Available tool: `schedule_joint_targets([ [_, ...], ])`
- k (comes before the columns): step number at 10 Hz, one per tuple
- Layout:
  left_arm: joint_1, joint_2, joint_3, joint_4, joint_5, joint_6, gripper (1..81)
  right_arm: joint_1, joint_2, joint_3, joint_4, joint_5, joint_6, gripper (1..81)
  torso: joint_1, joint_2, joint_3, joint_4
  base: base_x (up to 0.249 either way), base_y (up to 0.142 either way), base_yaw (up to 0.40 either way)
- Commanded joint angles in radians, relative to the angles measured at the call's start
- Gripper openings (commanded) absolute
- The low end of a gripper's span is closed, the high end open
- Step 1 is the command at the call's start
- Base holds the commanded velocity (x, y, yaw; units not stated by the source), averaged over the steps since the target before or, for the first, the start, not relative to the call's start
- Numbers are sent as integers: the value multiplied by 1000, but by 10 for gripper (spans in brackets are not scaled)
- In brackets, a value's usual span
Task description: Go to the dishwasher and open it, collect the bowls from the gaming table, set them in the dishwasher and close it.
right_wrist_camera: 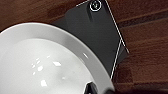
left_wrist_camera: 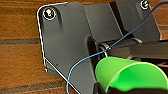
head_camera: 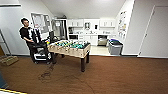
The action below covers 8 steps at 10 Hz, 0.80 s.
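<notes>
**Bowls at both wrists, kitchen far ahead**

Head view. Brown carpet (head_camera: 112, 75) covered the near floor. A foosball table (head_camera: 70, 47) with a green field and wooden sides stood left of centre. A dark cable (head_camera: 47, 73) lay looped on the carpet just in front of it. A person (head_camera: 26, 31) in a dark top stood left of the foosball table, beside a dark control rig (head_camera: 40, 51). Beyond the carpet, a kitchen nook with white cabinets (head_camera: 91, 31) lined the far wall. The dishwasher (head_camera: 102, 40) showed as a grey front under the counter, right of the cabinet doors, too small to tell whether its door was open. A grey bin (head_camera: 115, 47) with a blue top stood to its right, near the white wall. A white door (head_camera: 155, 32) closed off the far right.

Left wrist view. A bright green bowl (left_wrist_camera: 130, 76) sat large against the robot's dark plate, its rim toward the camera, above wood-toned floor (left_wrist_camera: 20, 57). A thin blue wire (left_wrist_camera: 82, 60) curved across the plate. The left gripper's fingers could not be made out, so its opening and grip could not be told.

Right wrist view. A white bowl (right_wrist_camera: 47, 65) showed its glossy inside. A dark tip, likely a finger (right_wrist_camera: 91, 88) of the right gripper, sat at the rim; how far the pincer was open, or whether it clamped the bowl, could not be told.
</notes>
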Motion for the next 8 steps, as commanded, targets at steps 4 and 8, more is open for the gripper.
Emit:
schedule_joint_targets([
  [4,-39,-4,0,-2,43,-2,10,45,-11,1,-13,-44,-4,10,0,0,0,0,17,0,0],
  [8,-39,-1,-2,-2,43,-2,10,42,-11,1,-13,-43,-4,10,-1,-1,1,0,148,0,0],
])
